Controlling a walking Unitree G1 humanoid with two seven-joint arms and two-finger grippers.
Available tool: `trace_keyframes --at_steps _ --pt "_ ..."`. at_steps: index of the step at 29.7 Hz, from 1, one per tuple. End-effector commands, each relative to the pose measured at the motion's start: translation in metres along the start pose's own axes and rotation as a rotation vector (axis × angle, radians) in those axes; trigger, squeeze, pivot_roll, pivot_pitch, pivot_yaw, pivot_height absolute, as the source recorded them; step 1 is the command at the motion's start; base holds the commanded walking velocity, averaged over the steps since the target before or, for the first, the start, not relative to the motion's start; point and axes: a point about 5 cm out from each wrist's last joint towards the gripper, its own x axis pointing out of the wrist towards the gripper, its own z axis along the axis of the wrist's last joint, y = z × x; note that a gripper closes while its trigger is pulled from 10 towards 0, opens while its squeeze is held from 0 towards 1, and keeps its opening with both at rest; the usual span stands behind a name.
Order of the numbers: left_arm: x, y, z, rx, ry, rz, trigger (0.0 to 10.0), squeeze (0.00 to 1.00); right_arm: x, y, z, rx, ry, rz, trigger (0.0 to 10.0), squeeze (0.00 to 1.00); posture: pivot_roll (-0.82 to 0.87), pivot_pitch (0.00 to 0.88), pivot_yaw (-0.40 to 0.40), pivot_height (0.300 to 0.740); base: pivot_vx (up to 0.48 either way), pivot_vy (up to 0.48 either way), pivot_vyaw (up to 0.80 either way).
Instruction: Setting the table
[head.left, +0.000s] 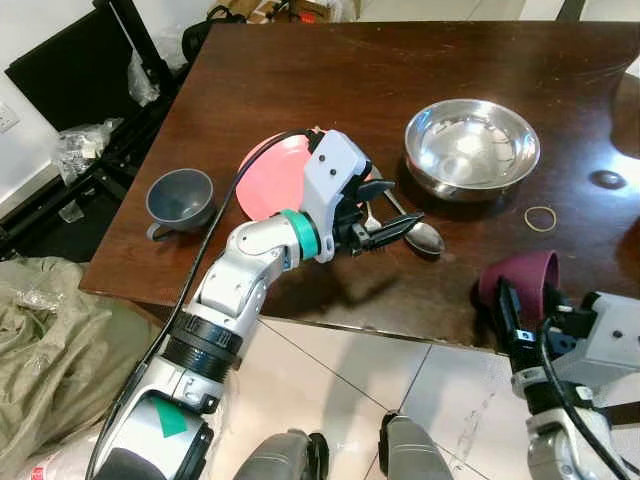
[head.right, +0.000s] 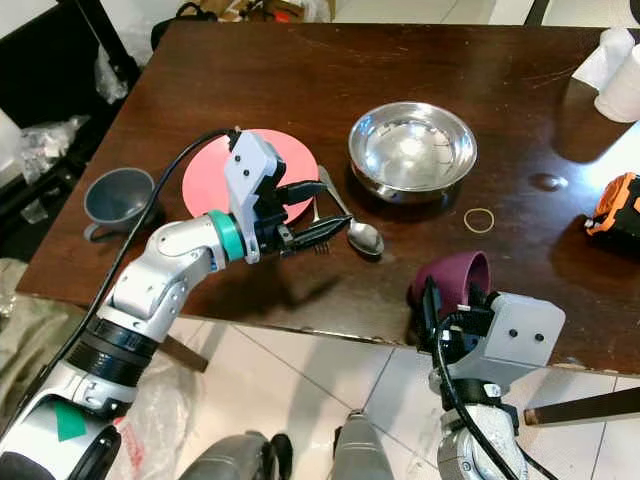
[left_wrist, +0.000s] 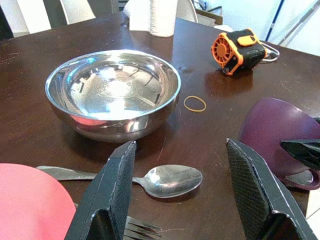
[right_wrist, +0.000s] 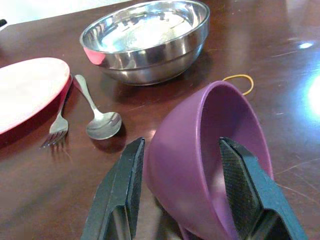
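The right gripper (right_wrist: 180, 192) held the purple cup (right_wrist: 210, 160) tilted at the table's (head.left: 300, 70) near edge, one finger inside the rim and one outside. The left gripper (left_wrist: 182, 192) hung with jaws wide over the spoon (left_wrist: 150, 179), beside the pink plate (head.right: 225, 180). A loose rim pinch could probably let the cup slip off the edge.

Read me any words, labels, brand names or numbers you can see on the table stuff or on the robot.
No readable text anywhere.
The orange and black device shows no legible label.
The steel bowl, purple cup, pink plate and grey cup are unmarked.
The green patch on the left arm is blank.
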Motion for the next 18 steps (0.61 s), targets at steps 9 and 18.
trace_keyframes --at_steps 9,18 --pt "-0.002 0.001 -0.002 0.011 0.017 0.012 10.0 0.00 0.001 -0.015 -0.010 -0.026 0.059 -0.008 0.0 0.00 -0.11 0.069 0.151 0.740 0.000 0.000 0.00" --pt "-0.001 0.000 -0.002 0.010 0.013 0.010 10.0 0.00 0.000 -0.023 -0.016 -0.058 0.099 -0.010 0.0 0.00 -0.12 0.058 0.150 0.740 0.000 0.000 0.00"
